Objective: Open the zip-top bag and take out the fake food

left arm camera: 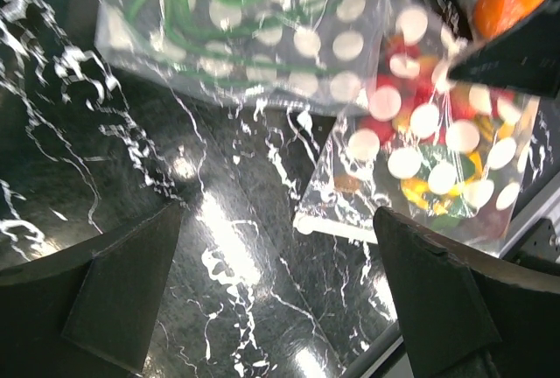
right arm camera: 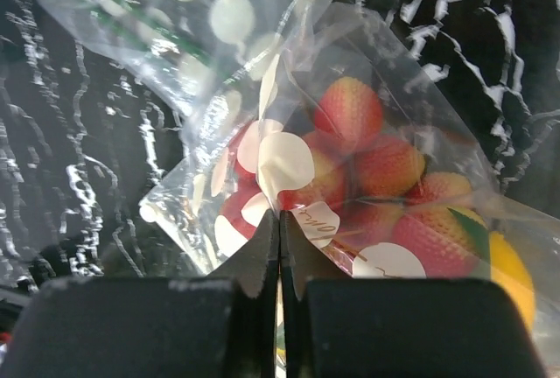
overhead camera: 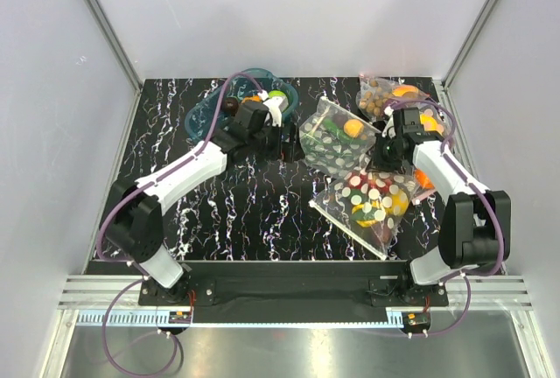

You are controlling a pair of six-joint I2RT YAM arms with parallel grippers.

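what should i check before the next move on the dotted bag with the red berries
1. right claw shut against the zip-top bag: ok
2. bag film really pinched between its tips: cannot tell
3. left claw open and empty: ok
4. left claw placed on the bag for a counter-pull: not ok, it hangs over the table, short of the bag
5. fake food inside the bag, none spilled: ok
6. zip strip parted: cannot tell

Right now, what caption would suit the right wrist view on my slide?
Right gripper closed on the dotted zip-top bag, red fake food visible inside.
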